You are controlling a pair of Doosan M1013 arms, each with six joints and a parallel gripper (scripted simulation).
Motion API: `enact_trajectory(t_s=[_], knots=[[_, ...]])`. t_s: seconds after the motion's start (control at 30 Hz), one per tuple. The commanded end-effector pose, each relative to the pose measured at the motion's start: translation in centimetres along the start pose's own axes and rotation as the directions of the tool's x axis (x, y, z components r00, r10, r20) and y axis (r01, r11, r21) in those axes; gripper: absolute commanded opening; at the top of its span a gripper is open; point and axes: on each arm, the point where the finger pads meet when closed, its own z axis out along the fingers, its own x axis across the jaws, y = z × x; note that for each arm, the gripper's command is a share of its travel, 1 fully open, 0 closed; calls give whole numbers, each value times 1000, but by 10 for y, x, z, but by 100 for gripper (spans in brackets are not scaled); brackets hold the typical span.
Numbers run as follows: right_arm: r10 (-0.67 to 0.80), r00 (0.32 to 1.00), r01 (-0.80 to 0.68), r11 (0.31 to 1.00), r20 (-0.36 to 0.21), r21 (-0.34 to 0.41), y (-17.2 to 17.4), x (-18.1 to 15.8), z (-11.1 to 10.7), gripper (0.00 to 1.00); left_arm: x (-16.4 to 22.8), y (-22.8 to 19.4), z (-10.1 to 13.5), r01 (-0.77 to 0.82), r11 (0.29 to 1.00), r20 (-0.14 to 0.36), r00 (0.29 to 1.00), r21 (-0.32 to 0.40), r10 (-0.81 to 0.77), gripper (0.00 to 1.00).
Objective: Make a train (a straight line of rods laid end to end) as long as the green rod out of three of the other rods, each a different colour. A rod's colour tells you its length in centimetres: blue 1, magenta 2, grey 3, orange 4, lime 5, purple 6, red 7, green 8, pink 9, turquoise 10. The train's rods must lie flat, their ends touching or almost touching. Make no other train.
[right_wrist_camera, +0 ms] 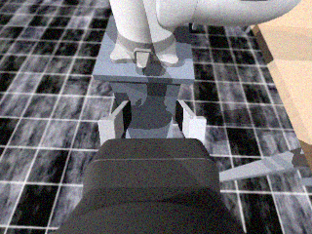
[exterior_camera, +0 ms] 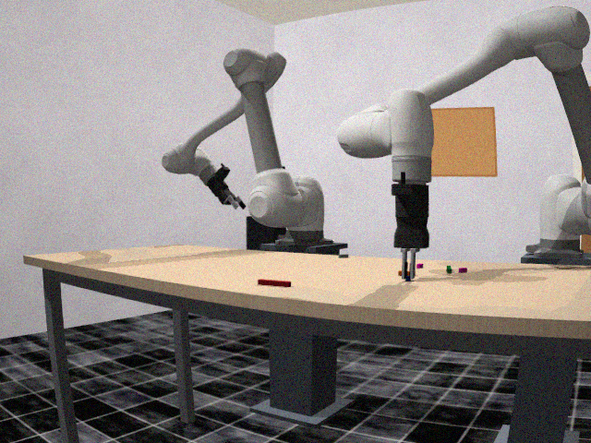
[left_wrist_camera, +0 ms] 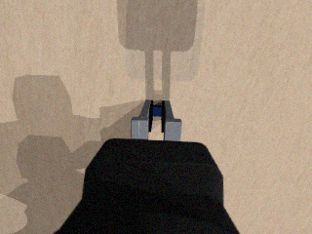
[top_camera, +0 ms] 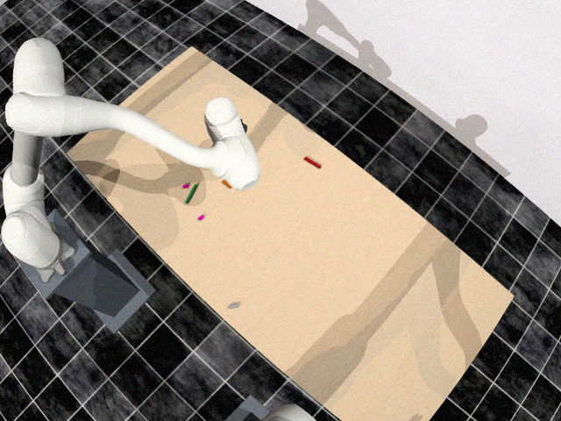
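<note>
My left gripper points down, shut on a blue rod, at or just above the table; I cannot tell if it touches. The top view hides both under the arm. An orange rod lies close by, partly covered. The green rod lies between two magenta rods. A red rod lies apart. A small grey piece lies near the table edge; one rod or two is unclear. My right gripper is open and empty, off the table.
The rods lie on the wooden table. The left arm reaches across one end of it, over the orange rod. The left arm's base stand stands beside the table.
</note>
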Motion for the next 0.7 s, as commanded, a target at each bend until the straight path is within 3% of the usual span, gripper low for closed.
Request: enact_trajectory(t_s=[0.0, 0.03, 0.1, 0.23, 0.37, 0.5, 0.67], knots=[[-1, 1000, 1, 1000, -11, -7, 0, 2, 0, 100, -2, -2, 2, -1, 1000, -2, 1000, 5, 1, 24], [-1, 1000, 1, 1000, -11, -7, 0, 2, 0, 100, -2, -2, 2, -1, 1000, -2, 1000, 5, 1, 30], [-1, 1000, 1, 1000, -11, -7, 0, 2, 0, 100, -2, -2, 2, -1, 1000, -2, 1000, 5, 1, 30], [-1, 1000, 1, 1000, -11, -7, 0, 2, 0, 100, -2, -2, 2, -1, 1000, -2, 1000, 5, 1, 42], [-1, 1000, 1, 1000, -11, -7, 0, 2, 0, 100, -2, -2, 2, -1, 1000, -2, 1000, 5, 1, 42], [-1, 1000, 1, 1000, -11, -7, 0, 2, 0, 100, -2, -2, 2, -1, 1000, -2, 1000, 5, 1, 54], [-1, 1000, 1, 1000, -11, -7, 0, 2, 0, 100, -2, -2, 2, -1, 1000, -2, 1000, 5, 1, 54]])
